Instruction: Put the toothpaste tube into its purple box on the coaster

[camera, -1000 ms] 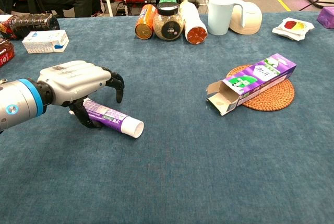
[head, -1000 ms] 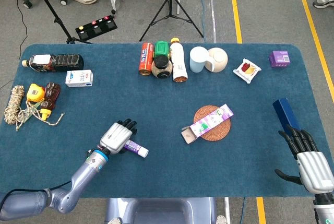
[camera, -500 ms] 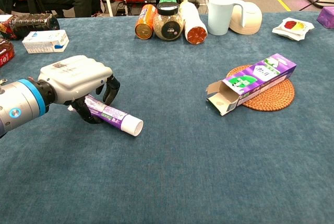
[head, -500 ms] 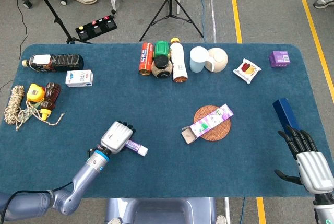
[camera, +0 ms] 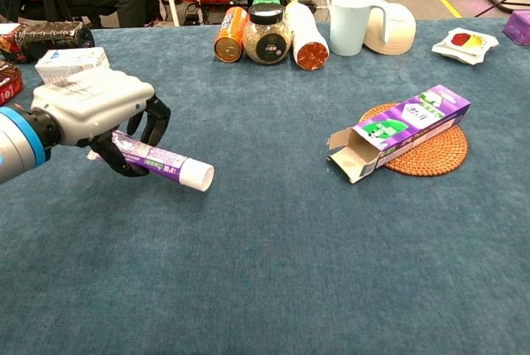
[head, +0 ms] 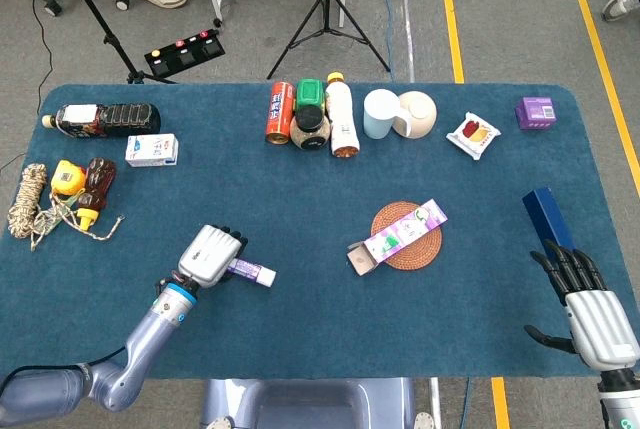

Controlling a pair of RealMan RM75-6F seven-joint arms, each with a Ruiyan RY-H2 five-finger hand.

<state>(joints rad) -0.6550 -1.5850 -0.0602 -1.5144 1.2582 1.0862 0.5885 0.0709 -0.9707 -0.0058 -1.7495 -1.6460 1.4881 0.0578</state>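
Note:
My left hand (head: 210, 254) (camera: 98, 108) grips the purple toothpaste tube (head: 251, 272) (camera: 157, 160) and holds it lifted off the table, white cap pointing right. The purple box (head: 397, 236) (camera: 401, 129) lies on the round woven coaster (head: 407, 249) (camera: 433, 153) right of centre, its open flap end facing left toward the tube. My right hand (head: 592, 311) is held open above the table's right front corner, fingers spread, and does not show in the chest view.
Cans, a jar and a bottle (head: 311, 117), a blue cup (head: 379, 113) and bowls stand at the back. A dark blue box (head: 547, 214) lies just beyond my right hand. Rope (head: 32, 205), bottles and a carton (head: 152, 150) occupy the left side.
My left hand closed on the tube and lifted it off the cloth, drawing it left and up. The right hand stayed put.

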